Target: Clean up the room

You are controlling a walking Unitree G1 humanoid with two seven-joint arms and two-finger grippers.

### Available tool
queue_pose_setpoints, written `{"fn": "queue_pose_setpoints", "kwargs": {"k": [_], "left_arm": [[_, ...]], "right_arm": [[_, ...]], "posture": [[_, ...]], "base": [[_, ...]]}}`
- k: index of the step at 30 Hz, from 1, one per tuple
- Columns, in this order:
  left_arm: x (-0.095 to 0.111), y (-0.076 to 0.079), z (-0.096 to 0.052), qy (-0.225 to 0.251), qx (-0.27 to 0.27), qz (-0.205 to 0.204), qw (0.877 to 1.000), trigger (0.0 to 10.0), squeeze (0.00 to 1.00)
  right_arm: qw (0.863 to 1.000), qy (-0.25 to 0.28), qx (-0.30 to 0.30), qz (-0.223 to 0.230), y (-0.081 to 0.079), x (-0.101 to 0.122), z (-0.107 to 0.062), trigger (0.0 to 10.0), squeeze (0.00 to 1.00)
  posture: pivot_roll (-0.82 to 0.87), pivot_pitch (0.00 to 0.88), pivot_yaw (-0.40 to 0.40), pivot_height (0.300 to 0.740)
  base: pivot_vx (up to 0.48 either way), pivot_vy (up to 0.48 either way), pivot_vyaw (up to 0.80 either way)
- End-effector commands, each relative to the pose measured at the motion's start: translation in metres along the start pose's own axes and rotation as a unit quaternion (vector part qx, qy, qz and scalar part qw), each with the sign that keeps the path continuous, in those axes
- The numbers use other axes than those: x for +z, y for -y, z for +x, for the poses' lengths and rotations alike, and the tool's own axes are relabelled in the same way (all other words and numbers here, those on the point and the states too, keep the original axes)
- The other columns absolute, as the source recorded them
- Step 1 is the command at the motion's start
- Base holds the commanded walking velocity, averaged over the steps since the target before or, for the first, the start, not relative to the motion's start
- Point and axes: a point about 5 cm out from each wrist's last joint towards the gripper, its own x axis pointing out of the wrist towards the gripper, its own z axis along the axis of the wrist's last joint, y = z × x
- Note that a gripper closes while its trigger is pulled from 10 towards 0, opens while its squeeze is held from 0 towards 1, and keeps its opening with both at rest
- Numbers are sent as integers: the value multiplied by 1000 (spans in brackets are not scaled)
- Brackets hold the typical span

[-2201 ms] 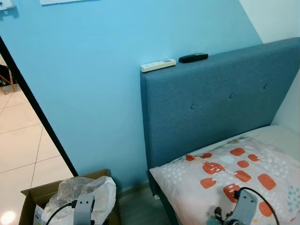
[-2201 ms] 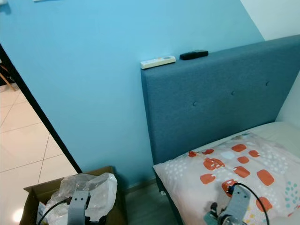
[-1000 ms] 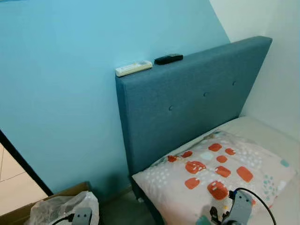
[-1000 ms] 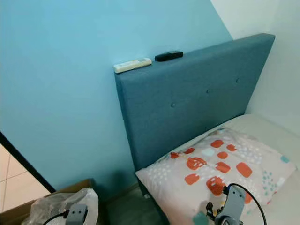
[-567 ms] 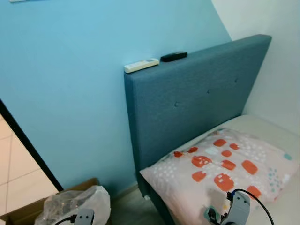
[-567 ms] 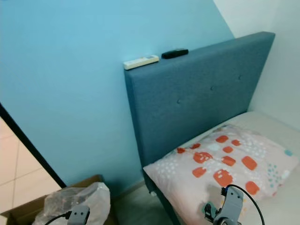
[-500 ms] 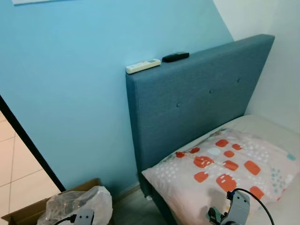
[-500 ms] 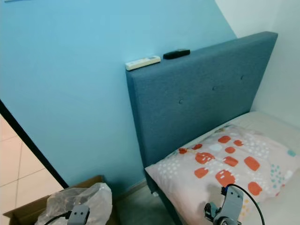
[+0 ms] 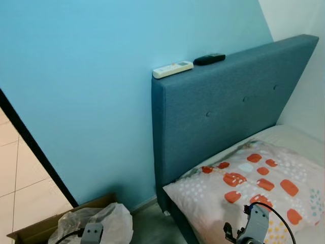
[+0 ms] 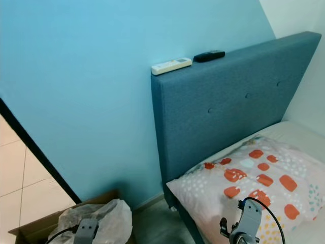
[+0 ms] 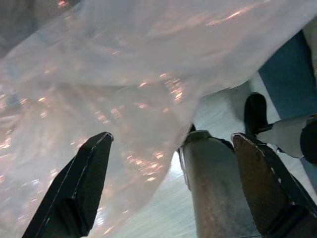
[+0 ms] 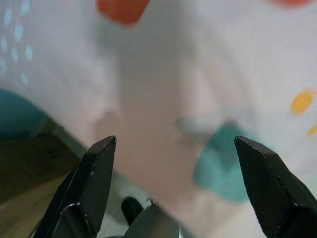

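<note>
A white remote point(image 9: 172, 69) and a black remote point(image 9: 209, 59) lie on top of the blue headboard point(image 9: 228, 112). Below it, a pillow point(image 9: 254, 183) with orange patches rests on the bed. A crumpled clear plastic bag point(image 9: 109, 223) sits in a cardboard box point(image 9: 40, 230) on the floor at the lower left. My left arm point(image 9: 91, 235) hangs over that bag. In the left wrist view, my left gripper point(image 11: 173, 138) is open with the plastic point(image 11: 124, 74) just beyond its fingers. My right arm point(image 9: 254, 229) hangs over the pillow, and my right gripper point(image 12: 175, 141) is open above the patterned fabric point(image 12: 163, 74).
A light blue wall point(image 9: 91, 91) runs behind the box and headboard. A dark door frame point(image 9: 35, 147) slants at the left, with pale tiled floor point(image 9: 20, 183) beyond it. A white wall point(image 9: 310, 91) closes in the bed's far side. A narrow floor strip point(image 9: 152, 226) separates box and bed.
The whole picture has shifted to the right, so the camera has turned slightly left. The remotes, pillow and box stay where they were. Both arms still hang low and open.
</note>
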Motion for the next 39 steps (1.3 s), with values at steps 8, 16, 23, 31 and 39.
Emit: {"fn": "queue_pose_setpoints", "kwargs": {"k": [8, 16, 23, 31, 39], "left_arm": [[-3, 1, 0, -5, -1, 0, 1000, 10000, 0], [-7, -2, -2, -9, 1, 3, 1000, 10000, 0], [-7, -7, -3, -8, 6, 3, 1000, 10000, 0], [-1, -8, -2, 2, 8, 1, 1000, 10000, 0], [0, -9, -2, 2, 7, 5, 1000, 10000, 0]], "right_arm": [[1000, 7, -3, 1, 1, 0, 0, 10000, 0], [1000, 10, -21, 4, 8, -1, -1, 10000, 0], [997, 30, -64, 32, 27, 13, -3, 10000, 0], [993, 56, -91, 50, 40, 32, -4, 10000, 0], [992, 57, -83, 75, 39, 26, -4, 10000, 0]], "posture": [[-124, 0, 38, 724], [-117, 0, 37, 724], [-112, 0, 47, 719], [-118, 0, 55, 684], [-117, 13, 64, 659]], "base": [[0, 0, 0], [0, 0, 0], [0, 0, 0], [0, 0, 0], [0, 0, 0]]}}
